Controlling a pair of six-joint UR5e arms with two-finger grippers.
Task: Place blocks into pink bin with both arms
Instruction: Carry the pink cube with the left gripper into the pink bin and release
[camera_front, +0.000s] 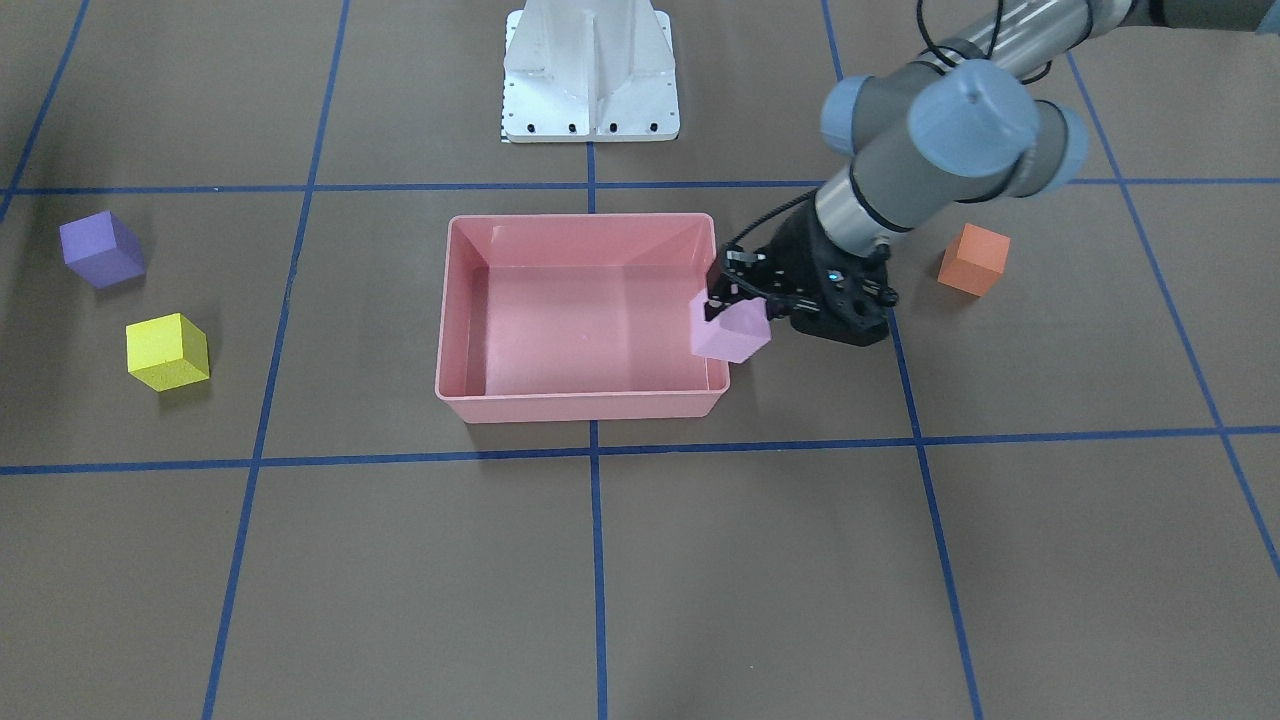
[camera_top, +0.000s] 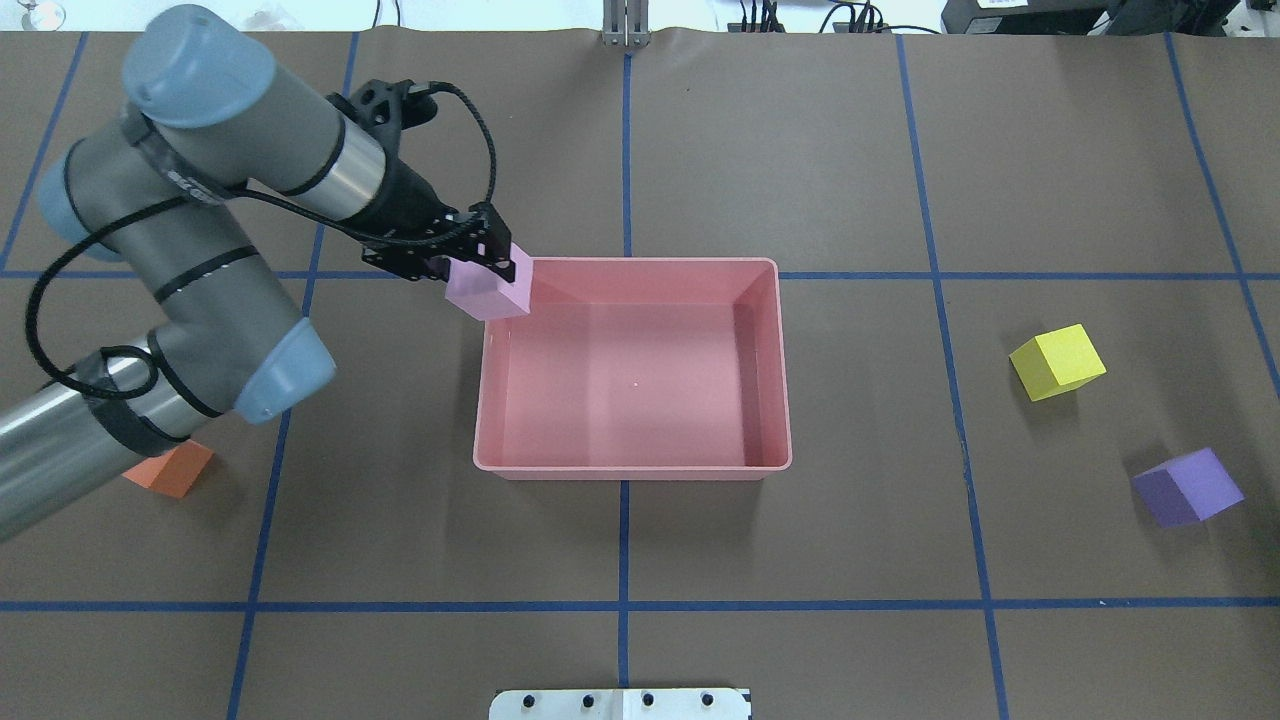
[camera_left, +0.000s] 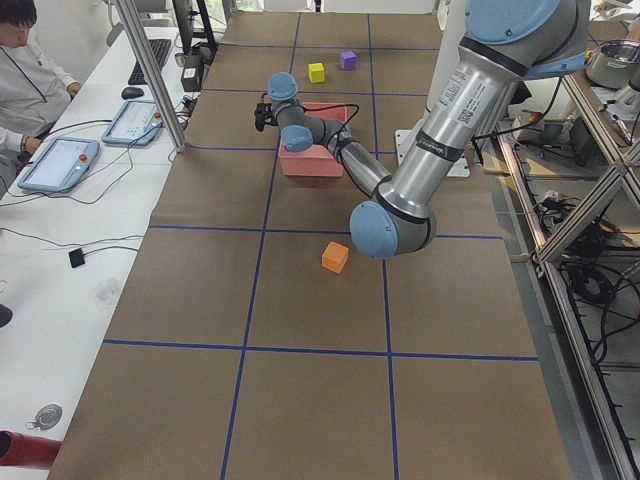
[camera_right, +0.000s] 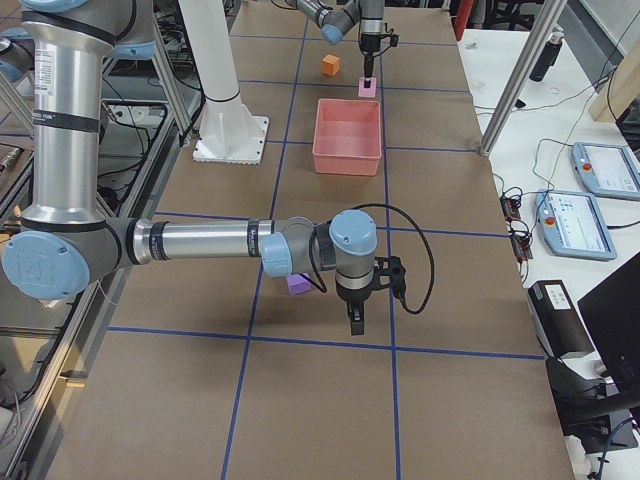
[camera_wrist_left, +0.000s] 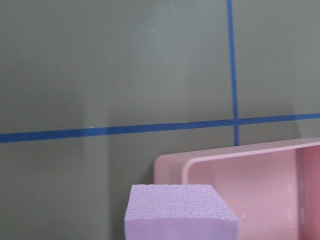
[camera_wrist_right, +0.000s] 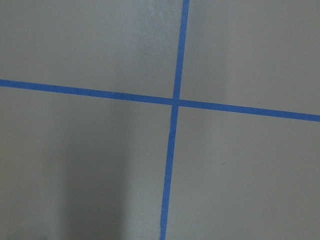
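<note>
My left gripper (camera_front: 735, 300) is shut on the light pink-lilac block (camera_front: 730, 335) and holds it above the far left corner of the pink bin (camera_front: 580, 405), over its rim. The overhead view shows the same: the gripper (camera_top: 480, 262), the block (camera_top: 488, 287) and the bin (camera_top: 630, 468), which holds no blocks. The left wrist view shows the block (camera_wrist_left: 180, 212) beside the bin's corner (camera_wrist_left: 225, 152). The orange block (camera_top: 172, 470) lies under my left arm. The yellow block (camera_top: 1057, 361) and the purple block (camera_top: 1187, 487) lie right of the bin. My right gripper (camera_right: 356, 322) shows only in the exterior right view, near the purple block (camera_right: 298, 284); it is empty, but I cannot tell whether it is open or shut.
The white robot base (camera_top: 620, 705) stands at the table's near edge. Blue tape lines grid the brown table. An operator (camera_left: 25, 70) sits at a side desk with tablets beyond the table's far edge.
</note>
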